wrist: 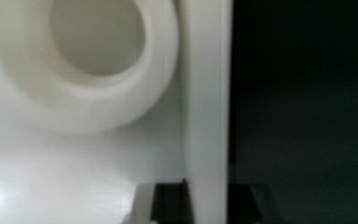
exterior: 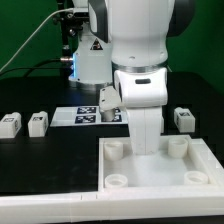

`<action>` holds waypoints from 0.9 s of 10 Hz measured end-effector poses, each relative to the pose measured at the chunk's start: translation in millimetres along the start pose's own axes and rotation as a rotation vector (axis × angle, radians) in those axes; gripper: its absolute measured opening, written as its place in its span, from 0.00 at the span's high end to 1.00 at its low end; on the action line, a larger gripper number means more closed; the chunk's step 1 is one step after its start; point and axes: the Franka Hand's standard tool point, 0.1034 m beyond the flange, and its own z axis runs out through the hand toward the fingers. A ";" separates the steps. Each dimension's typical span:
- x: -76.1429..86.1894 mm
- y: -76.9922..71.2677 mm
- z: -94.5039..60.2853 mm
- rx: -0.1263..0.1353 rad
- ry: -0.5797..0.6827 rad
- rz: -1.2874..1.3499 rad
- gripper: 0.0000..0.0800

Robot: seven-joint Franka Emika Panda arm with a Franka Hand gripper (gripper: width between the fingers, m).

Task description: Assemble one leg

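The large white square panel (exterior: 150, 172) with round corner sockets lies at the front of the black table. My gripper (exterior: 148, 150) reaches straight down onto its far edge. In the wrist view the panel's thin edge wall (wrist: 208, 100) runs between my two dark fingers (wrist: 165, 205), which press on it from both sides, and a round socket (wrist: 87, 60) fills the picture beside it. My gripper (wrist: 210, 205) is shut on that edge. Two legs (exterior: 10, 124) (exterior: 38, 123) lie at the exterior view's left, one leg (exterior: 184, 118) at its right, and another (exterior: 108, 100) stands just behind my gripper.
The marker board (exterior: 80, 116) lies flat on the table behind the panel, at the exterior view's left of my arm. The arm's base and camera gear (exterior: 88, 55) stand at the back in front of a green backdrop.
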 end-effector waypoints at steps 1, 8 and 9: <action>-0.5 -0.2 0.6 0.001 0.000 0.001 0.92; -1.4 -0.3 0.9 0.002 0.000 0.003 0.19; -1.5 -0.3 0.9 0.002 0.000 0.003 0.19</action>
